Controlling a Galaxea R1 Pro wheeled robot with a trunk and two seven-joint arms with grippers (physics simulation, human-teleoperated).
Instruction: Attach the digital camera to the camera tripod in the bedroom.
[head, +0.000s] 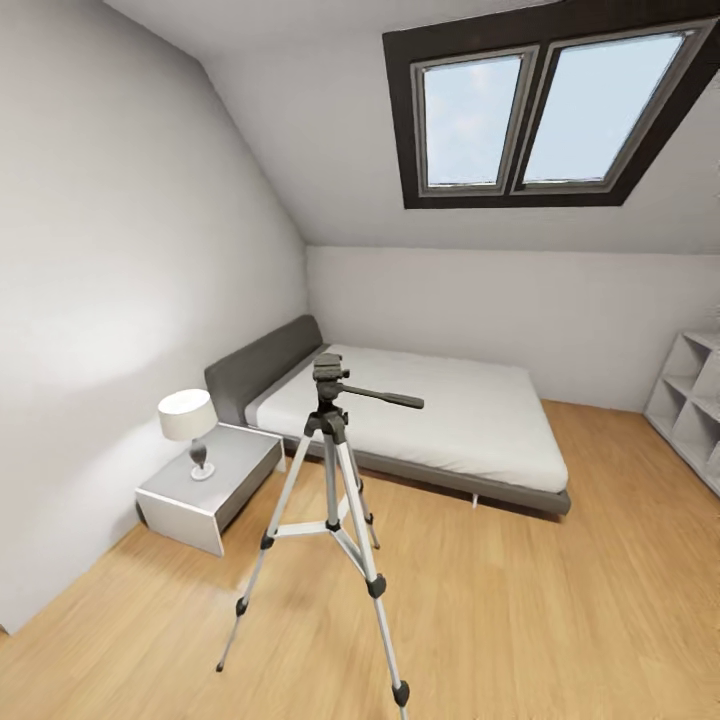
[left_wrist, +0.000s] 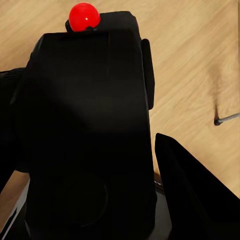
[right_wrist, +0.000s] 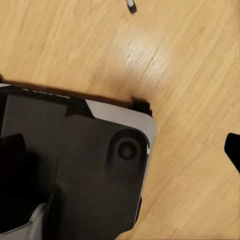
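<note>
Digital camera (left_wrist: 90, 130): a chunky black body with a bright red ball on its top edge, seen close up in my left wrist view – almost no surface detail shows on the dark casing.
Camera and my left tool (left_wrist: 125, 200): the camera sits between the tool's two black fingers (left_wrist: 195, 190), one on each side of the body; the tool is closed on it, holding it above the light wood floor (left_wrist: 195, 60).
Tripod foot by the camera: a thin grey rod end shows on the floor off to one side of the camera, well apart from it.
Camera tripod (head: 330, 470): stands upright on the floor in the middle of the head view – three thin silver legs with black joints spread wide, a black head on top and a long black handle sticking out to the right. Nothing is mounted on its head.
My right tool: in my right wrist view I see two dark finger tips far apart, one at each side edge of the frame; this tool is open.
Robot base (right_wrist: 75, 165): a dark panel with a pale rim and a round recess lies below the right wrist, over the floor.
Bedroom beyond the tripod: a grey-framed bed (head: 420, 410) with a white mattress against the far wall, a low grey nightstand (head: 205, 485) with a white-shaded lamp (head: 190, 425) to its left, a dark-framed skylight (head: 550, 100) in the sloped ceiling, and a white shelf unit (head: 690, 400) at the right.
</note>
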